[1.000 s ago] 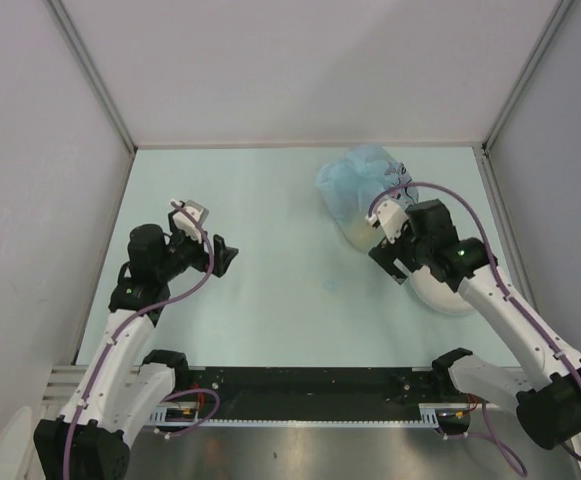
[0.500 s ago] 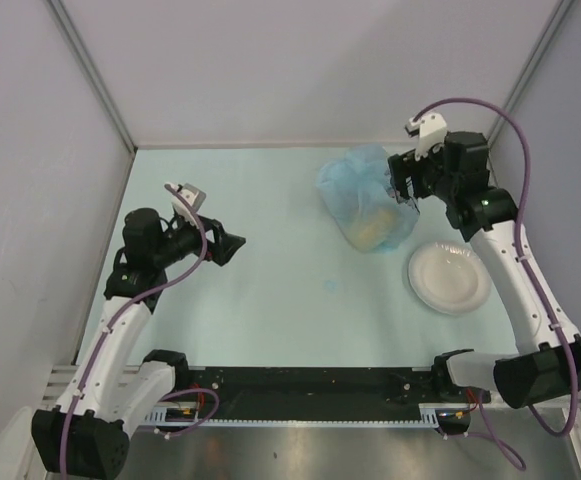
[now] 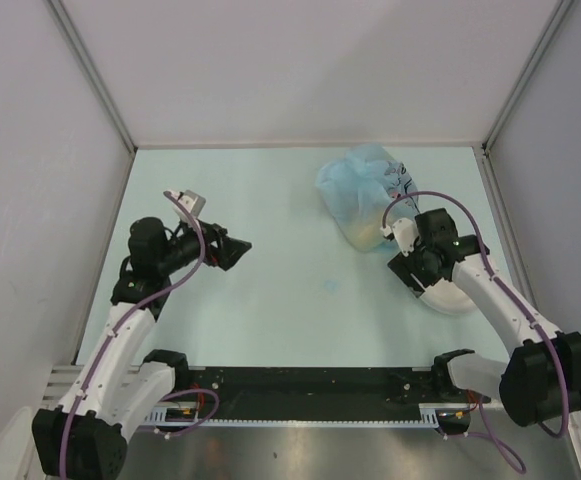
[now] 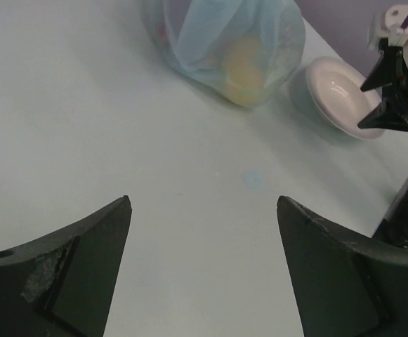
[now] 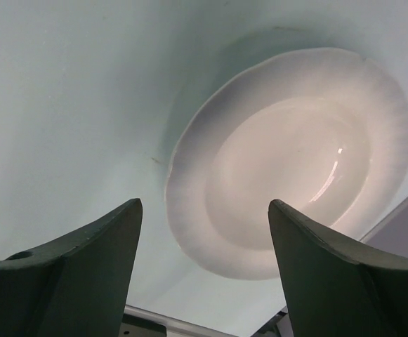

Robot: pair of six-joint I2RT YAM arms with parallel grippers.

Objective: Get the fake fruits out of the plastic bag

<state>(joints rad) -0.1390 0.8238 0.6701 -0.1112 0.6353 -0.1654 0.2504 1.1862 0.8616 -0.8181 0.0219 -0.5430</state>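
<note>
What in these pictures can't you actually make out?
Fruits in the bag: left wrist view, crinkled plastic blurs them; only a yellowish lump shows, kinds and number unclear.
Plate: overhead view, the right arm covers most of it.
Bag's far side: overhead view, hidden by the bag itself.

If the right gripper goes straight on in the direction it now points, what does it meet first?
The right gripper would probably meet the white plate first; it lies straight ahead between the open jaws. Depth is unclear.
</note>
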